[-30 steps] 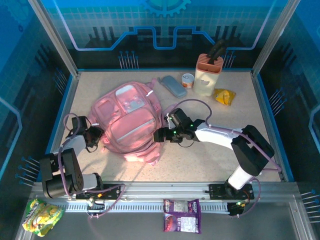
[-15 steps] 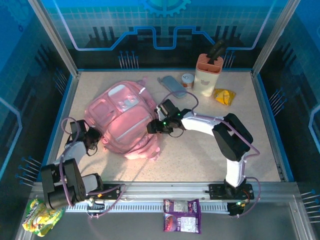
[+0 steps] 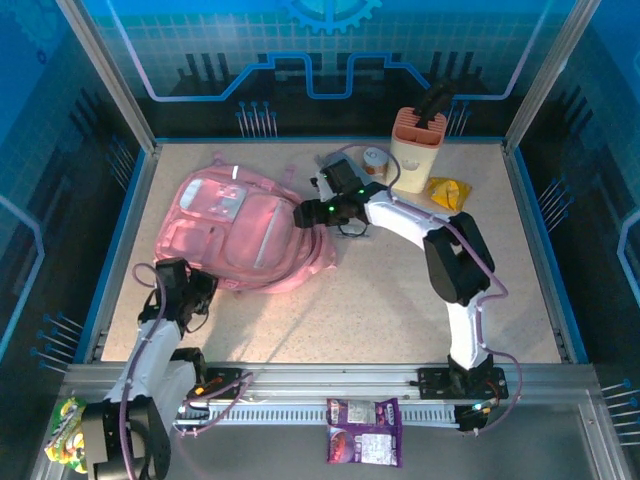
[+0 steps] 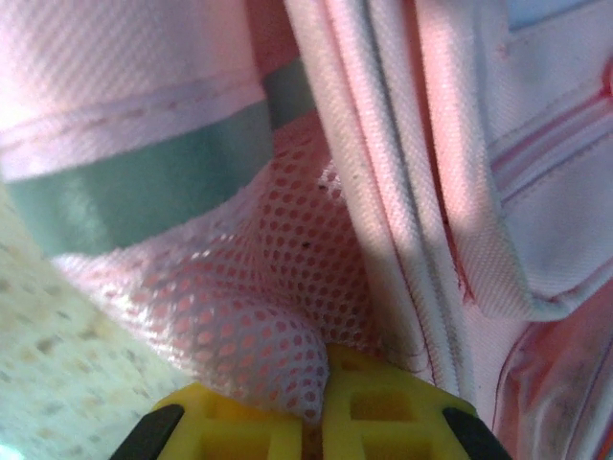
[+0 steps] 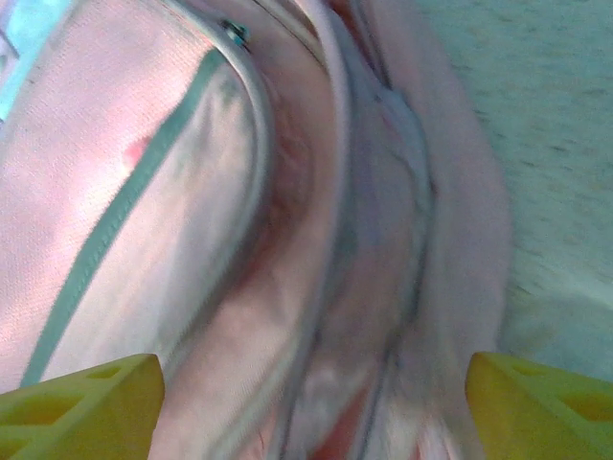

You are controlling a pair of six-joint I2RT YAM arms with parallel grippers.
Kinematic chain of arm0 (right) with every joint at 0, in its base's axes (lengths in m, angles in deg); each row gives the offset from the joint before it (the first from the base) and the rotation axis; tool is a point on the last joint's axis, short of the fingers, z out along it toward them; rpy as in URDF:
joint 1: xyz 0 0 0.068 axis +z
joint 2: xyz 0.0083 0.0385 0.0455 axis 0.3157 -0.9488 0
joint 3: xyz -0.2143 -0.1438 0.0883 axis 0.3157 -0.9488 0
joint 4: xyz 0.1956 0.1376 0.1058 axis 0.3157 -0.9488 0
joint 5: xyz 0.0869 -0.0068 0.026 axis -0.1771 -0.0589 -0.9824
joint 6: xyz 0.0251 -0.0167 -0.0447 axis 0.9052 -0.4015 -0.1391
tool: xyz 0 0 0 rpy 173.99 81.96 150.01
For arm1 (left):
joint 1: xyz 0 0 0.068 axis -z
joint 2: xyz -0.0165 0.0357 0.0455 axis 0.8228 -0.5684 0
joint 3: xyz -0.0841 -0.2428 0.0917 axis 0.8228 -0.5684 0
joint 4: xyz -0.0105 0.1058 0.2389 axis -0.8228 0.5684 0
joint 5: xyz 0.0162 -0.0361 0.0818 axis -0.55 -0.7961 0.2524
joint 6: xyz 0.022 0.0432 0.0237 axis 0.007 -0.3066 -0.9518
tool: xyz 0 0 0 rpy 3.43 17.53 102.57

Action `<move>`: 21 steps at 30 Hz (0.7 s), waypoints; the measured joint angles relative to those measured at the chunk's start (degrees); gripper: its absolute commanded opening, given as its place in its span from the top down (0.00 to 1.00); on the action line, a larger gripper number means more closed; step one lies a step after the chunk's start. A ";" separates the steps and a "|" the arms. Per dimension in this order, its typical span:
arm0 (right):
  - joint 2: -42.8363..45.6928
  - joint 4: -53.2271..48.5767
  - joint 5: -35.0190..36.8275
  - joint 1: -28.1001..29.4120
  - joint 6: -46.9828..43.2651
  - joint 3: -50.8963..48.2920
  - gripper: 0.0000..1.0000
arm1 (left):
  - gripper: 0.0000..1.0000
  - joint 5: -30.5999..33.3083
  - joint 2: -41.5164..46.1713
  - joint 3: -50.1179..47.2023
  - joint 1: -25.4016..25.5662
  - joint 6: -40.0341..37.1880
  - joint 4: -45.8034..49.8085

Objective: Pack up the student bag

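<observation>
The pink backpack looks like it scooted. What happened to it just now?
The student bag slid toward the far left and turned. The left claw pinched shut on its mesh edge; the right claw, open, moved with it. The holder, can and yellow packet stayed put.

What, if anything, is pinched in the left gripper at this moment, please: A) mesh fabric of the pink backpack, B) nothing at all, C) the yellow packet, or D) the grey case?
A: in the left wrist view the left gripper is shut on a fold of pink mesh belonging to the student bag.
</observation>
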 measured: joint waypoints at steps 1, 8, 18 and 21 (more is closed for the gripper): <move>1.81 -1.18 1.22 -0.46 -0.57 -1.27 0.17 | 1.00 0.13 0.33 -0.11 1.51 1.57 0.07; 13.64 -4.31 6.91 0.83 -2.51 -9.64 0.21 | 1.00 2.91 0.39 -0.09 10.36 10.27 0.17; 22.12 1.14 11.98 17.44 -2.69 -23.98 0.38 | 1.00 8.66 0.02 -0.07 20.94 18.03 0.15; 21.79 5.11 11.78 21.53 -1.77 -26.86 0.44 | 1.00 9.94 0.02 -0.07 22.62 19.15 0.17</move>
